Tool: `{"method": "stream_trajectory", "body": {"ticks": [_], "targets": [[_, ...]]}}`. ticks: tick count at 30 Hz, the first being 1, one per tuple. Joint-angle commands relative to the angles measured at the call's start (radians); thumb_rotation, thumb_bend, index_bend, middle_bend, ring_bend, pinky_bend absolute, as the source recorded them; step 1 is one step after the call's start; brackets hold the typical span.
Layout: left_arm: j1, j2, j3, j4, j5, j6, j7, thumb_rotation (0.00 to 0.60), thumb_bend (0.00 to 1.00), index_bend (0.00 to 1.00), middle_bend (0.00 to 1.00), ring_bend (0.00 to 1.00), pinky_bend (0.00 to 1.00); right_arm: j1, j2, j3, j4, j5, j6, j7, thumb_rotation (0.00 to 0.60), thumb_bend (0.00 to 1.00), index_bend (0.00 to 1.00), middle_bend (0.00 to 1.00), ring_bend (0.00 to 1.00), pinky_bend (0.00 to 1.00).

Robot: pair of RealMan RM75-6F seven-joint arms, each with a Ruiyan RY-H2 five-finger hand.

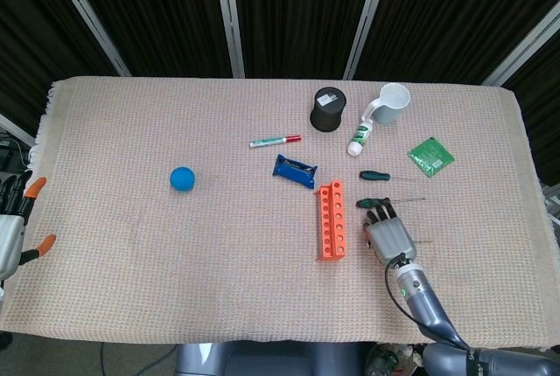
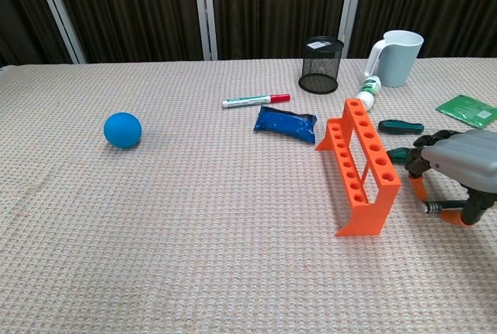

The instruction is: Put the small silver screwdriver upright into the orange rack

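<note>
The orange rack point(image 1: 331, 219) point(image 2: 361, 165) stands on the cloth right of centre, its row of holes facing up. Just to its right my right hand point(image 1: 389, 238) point(image 2: 457, 172) arches palm down over the small silver screwdriver point(image 2: 435, 208), which lies flat on the cloth. Only the tool's near end shows in the chest view, between the orange-tipped fingertips point(image 2: 419, 191) and the thumb, which touches it. The head view hides most of the tool under the hand, but its thin shaft pokes out to the right. My left hand point(image 1: 12, 229) hangs at the far left edge with fingers apart, holding nothing.
Two green-handled screwdrivers point(image 1: 378, 175) point(image 1: 374, 203) lie just beyond the right hand. Further back are a blue packet point(image 1: 295, 170), a marker point(image 1: 275, 141), a black mesh cup point(image 1: 327, 109), a white mug point(image 1: 392, 103), a white bottle point(image 1: 360, 140) and a green packet point(image 1: 430, 154). A blue ball point(image 1: 182, 177) sits left.
</note>
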Motion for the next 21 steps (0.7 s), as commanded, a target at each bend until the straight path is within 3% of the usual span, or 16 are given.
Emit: {"method": "stream_trajectory", "body": {"ticks": [1,21], "targets": [[0.002,0.001,0.0,0.001,-0.002,0.002,-0.001,0.6,0.19,0.1,0.0,0.0,0.0,0.002,-0.004,-0.002,0.004,0.0,0.003,0.002,0.6,0.29,0.47,0.18,0.0,0.01],[0.007,0.003,-0.001,0.004,-0.015,0.006,-0.008,0.6,0.19,0.11,0.0,0.0,0.0,0.024,-0.033,-0.005,0.036,0.03,0.008,0.022,0.6,0.29,0.52,0.2,0.0,0.01]]}}
